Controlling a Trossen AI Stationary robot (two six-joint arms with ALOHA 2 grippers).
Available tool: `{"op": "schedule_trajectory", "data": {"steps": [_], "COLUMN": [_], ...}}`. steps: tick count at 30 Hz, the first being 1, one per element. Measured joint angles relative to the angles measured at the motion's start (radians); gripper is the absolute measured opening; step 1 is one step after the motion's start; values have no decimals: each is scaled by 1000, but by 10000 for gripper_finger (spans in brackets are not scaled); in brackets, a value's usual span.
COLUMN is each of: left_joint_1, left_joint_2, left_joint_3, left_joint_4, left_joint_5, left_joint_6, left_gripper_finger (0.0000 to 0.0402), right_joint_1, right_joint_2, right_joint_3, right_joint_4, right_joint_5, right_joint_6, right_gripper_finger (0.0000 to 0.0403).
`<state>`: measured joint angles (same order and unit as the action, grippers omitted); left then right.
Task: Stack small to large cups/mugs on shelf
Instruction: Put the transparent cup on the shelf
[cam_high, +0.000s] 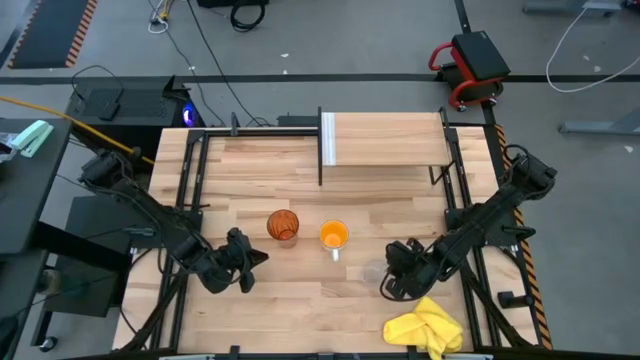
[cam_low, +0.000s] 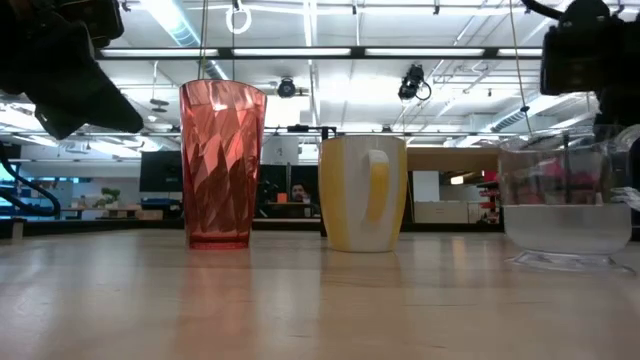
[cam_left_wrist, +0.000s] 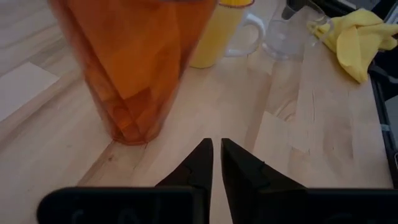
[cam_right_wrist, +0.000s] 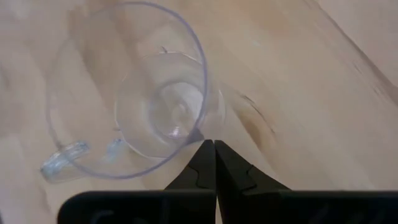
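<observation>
Standing upright in a row on the wooden desk (cam_high: 250, 180), mouths up: faceted translucent amber tumbler (cam_high: 283, 226), smooth orange mug (cam_high: 334, 237) with pale handle turned toward the front edge, and small clear glass cup (cam_high: 374, 271). All long axes vertical. Shelf (cam_high: 385, 140), a light-wood board with white end panel, sits well behind them, bare. Left gripper (cam_high: 250, 262), jaws pressed nearly together, hovers just short of the tumbler, near rim height. Right gripper (cam_high: 392, 285), jaws pressed together, tips right at the glass cup's rim. Crumpled yellow cloth (cam_high: 425, 327) lies near the front right.
</observation>
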<state>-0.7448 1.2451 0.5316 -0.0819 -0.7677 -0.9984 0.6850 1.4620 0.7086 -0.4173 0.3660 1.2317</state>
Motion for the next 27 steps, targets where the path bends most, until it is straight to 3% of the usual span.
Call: {"op": "schedule_trajectory", "data": {"steps": [15,27], "left_joint_1": [0,0], "left_joint_2": [97,97], "left_joint_3": [0,0], "left_joint_4": [211,265], "left_joint_5": [10,28], "left_joint_6": [97,155], "left_gripper_finger": [40,45], "right_joint_1": [-44,-99], "right_joint_2": [7,155], "right_joint_3": [0,0], "right_joint_4": [115,308], "right_joint_5": [-1,-87], "right_joint_6": [-133,-219], "right_gripper_finger": [1,1]}}
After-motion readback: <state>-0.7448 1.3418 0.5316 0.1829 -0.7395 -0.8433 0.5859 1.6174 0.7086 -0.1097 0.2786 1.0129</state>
